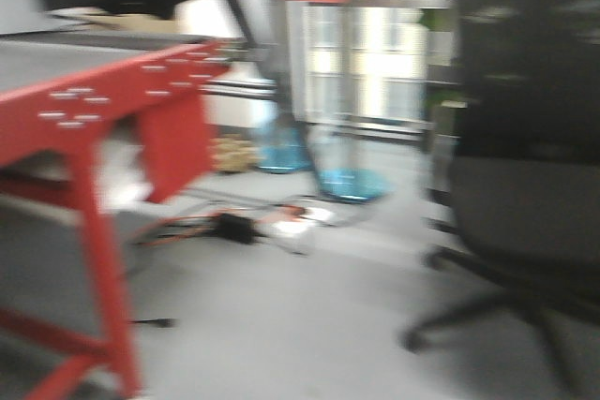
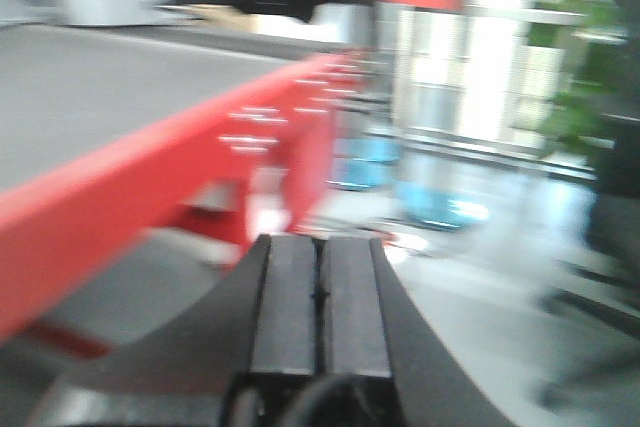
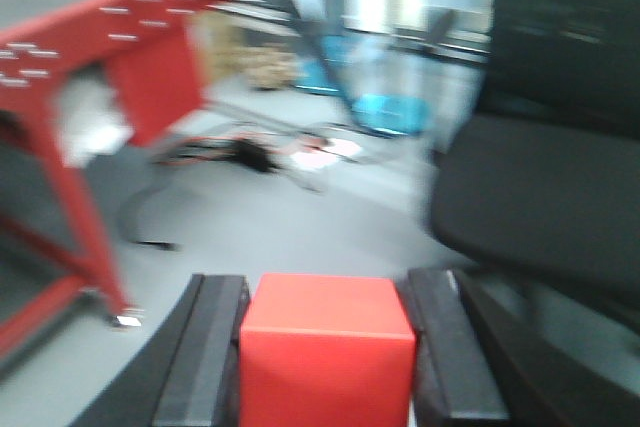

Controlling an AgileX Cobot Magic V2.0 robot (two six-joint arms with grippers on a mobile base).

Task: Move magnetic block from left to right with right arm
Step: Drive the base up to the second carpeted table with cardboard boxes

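1. Right gripper (image 3: 327, 292): jaws pinch the magnetic block (image 3: 327, 352) between both fingers (image 3: 212, 347), one on its left face and one on its right. The block sits square.
2. Left gripper (image 2: 320, 282): jaws pressed together, nothing between them.
3. Surroundings: red table frame (image 1: 103, 105) at left, office chair (image 1: 530, 194) near right, cables (image 1: 234, 227) on the floor beyond. No set-down surface shows beneath the block.
4. Risk: all views are smeared, suggesting quick motion. The smooth faces could slip from the fingers and the block would drop to the floor. A rightward swing could clip the chair.
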